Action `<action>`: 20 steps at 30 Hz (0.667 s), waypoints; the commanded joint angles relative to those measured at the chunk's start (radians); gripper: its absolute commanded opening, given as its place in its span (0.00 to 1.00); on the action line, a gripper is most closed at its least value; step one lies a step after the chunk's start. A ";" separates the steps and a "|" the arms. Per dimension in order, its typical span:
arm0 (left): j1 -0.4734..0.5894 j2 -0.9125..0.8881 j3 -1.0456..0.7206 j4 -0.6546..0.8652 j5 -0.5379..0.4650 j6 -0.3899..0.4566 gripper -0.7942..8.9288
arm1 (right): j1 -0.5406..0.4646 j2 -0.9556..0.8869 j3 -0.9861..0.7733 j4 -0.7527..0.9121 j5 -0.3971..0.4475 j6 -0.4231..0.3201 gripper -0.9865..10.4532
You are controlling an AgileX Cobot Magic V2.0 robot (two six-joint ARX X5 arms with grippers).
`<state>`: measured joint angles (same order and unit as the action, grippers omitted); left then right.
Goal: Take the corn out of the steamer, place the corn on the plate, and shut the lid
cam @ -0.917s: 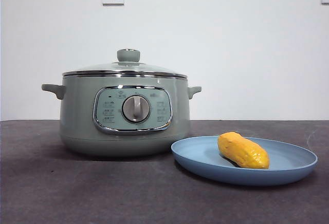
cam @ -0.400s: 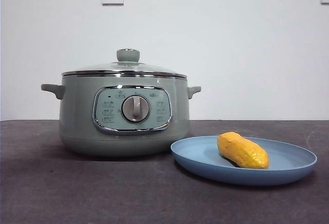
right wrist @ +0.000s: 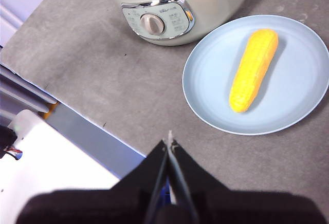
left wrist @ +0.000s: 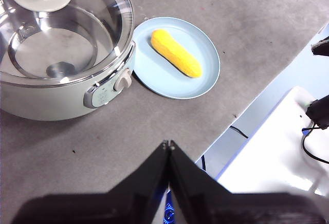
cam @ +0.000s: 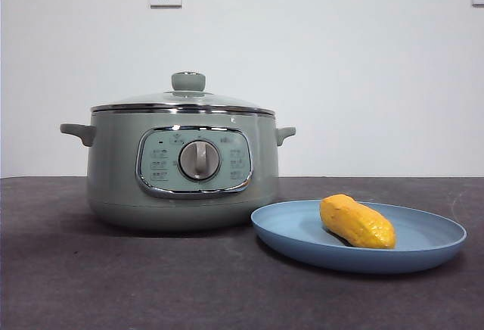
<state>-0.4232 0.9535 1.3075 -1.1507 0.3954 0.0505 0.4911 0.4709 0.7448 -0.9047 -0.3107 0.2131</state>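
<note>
Corn, a short glossy yellow-orange cob (cam: 357,222), lies on its side on the wide, shallow light-blue plate (cam: 302,243), a little off the plate's middle. We see it lie well ahead of the left gripper (left wrist: 168,144), whose two black jaws are pressed together with nothing between them, held high above the bare grey table (cam: 113,284). From the right gripper (right wrist: 170,143) the cob is also well ahead and off to one side; this gripper's black jaws meet at their tips too and hold nothing, hanging above the table near its edge.

We find the plate just beside the large round sage-green steamer (cam: 113,171); the two rims look close, though we cannot tell whether they touch. The round glass lid with its chrome rim (cam: 181,104) sits flat on the steamer, its pale green knob upright at the centre. Through the glass, in the left wrist view, we see the metal pot with no cob inside it. The silver dial and chrome-framed panel face the front camera. Neither gripper touches the cob, the plate, the lid or the steamer, and neither arm shows in the front view.
</note>
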 commanded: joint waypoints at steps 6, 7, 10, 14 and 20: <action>-0.002 -0.001 -0.010 0.018 -0.015 0.013 0.08 | 0.002 0.000 -0.009 0.005 0.002 -0.004 0.09; -0.002 -0.001 -0.010 0.032 -0.037 0.014 0.08 | 0.002 0.000 -0.009 0.005 0.002 -0.004 0.09; -0.002 -0.001 -0.010 0.049 -0.077 0.012 0.08 | 0.002 0.000 -0.009 0.005 0.002 -0.004 0.09; 0.002 -0.002 -0.010 0.100 -0.099 0.085 0.08 | 0.002 0.000 -0.009 0.005 0.002 -0.004 0.09; 0.134 -0.063 -0.012 0.389 -0.129 0.217 0.08 | 0.002 0.000 -0.009 0.005 0.003 -0.004 0.09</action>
<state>-0.3138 0.9123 1.3067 -0.7948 0.2691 0.2123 0.4911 0.4709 0.7448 -0.9047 -0.3111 0.2131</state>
